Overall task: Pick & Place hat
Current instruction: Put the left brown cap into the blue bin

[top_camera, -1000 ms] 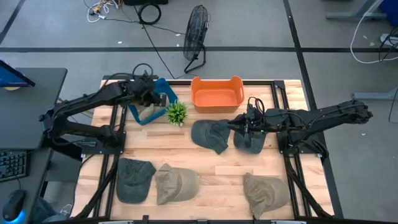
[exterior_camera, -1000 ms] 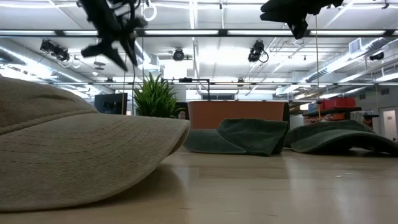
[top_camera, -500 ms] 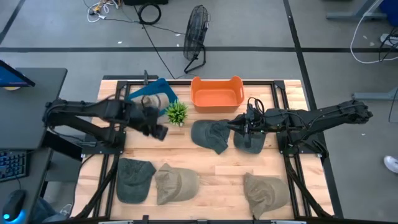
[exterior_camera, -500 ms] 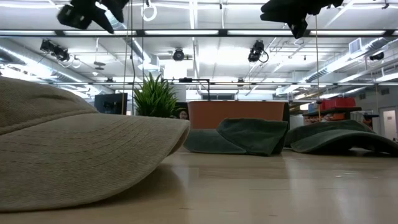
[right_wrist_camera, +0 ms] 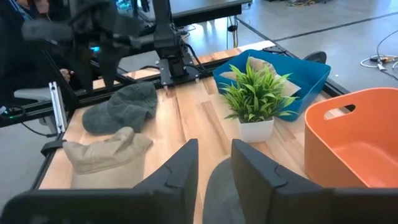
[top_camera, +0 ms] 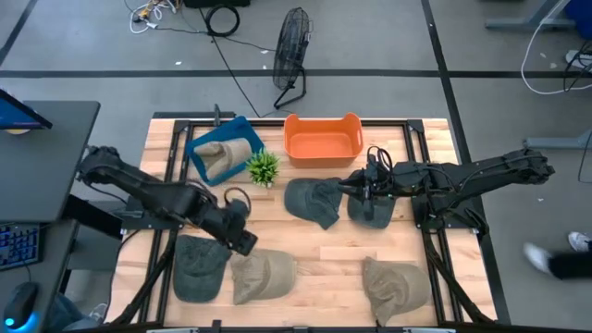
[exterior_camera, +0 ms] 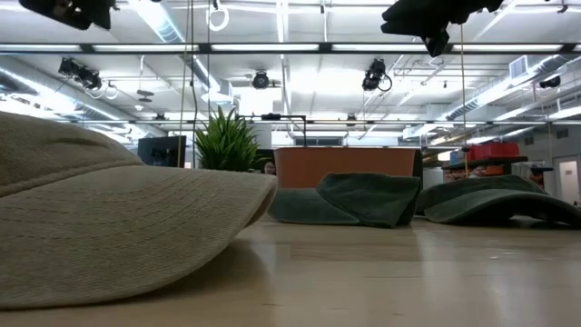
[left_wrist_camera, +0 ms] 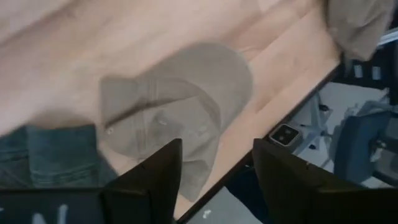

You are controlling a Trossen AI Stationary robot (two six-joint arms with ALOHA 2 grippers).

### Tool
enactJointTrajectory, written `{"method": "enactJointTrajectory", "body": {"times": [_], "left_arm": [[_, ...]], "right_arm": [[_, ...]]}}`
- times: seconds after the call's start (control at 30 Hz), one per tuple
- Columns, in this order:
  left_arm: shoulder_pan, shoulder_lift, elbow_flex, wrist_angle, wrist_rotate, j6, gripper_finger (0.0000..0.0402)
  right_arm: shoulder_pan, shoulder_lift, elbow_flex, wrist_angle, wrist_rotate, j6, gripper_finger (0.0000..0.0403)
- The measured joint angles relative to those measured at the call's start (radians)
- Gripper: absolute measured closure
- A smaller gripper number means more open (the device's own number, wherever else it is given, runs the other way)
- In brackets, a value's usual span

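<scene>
We find the left gripper (top_camera: 242, 239) hanging with fingers spread and empty above the crumpled tan cloth cap (top_camera: 263, 275) at the near left of the wooden slatted table (top_camera: 324, 250). The right gripper (top_camera: 359, 188) waits mid-table between two dark green caps, fingers parted. We judge the descent should be centred on the tan cap's crown, clear of the neighbouring grey-green cap (top_camera: 200, 266) touching its left side, before closing.

Bright orange plastic bin (top_camera: 322, 139), blue plastic bin (top_camera: 222, 150), small green potted plant (top_camera: 264, 167) in white pot, dark green cloth caps (top_camera: 313, 201), tan cloth caps (top_camera: 263, 274), pale wooden tabletop (top_camera: 324, 240).
</scene>
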Motion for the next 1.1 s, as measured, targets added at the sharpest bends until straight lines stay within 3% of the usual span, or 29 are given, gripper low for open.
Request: {"method": "enactJointTrajectory", "body": {"times": [0.17, 0.43, 0.57, 0.83, 1.1], "left_arm": [[-0.038, 0.115, 0.0, 0.037, 0.002, -0.108, 0.0173], [-0.105, 0.257, -0.001, 0.153, 0.022, -0.294, 0.0178], [-0.131, 0.315, 0.0, 0.221, 0.022, -0.362, 0.0178], [-0.158, 0.407, 0.0, 0.194, 0.021, -0.47, 0.0179], [-0.154, 0.463, 0.0, 0.248, -0.017, -0.423, 0.02]], "right_arm": [[0.0, 0.0, 0.0, -0.007, -0.017, 0.0, 0.0259], [0.0, 0.0, 0.0, -0.042, -0.017, 0.004, 0.0213], [0.0, 0.0, 0.0, -0.06, -0.017, 0.004, 0.0209], [0.0, 0.0, 0.0, -0.065, -0.018, 0.004, 0.021], [0.0, 0.0, 0.0, -0.079, -0.018, 0.004, 0.0211]]}}
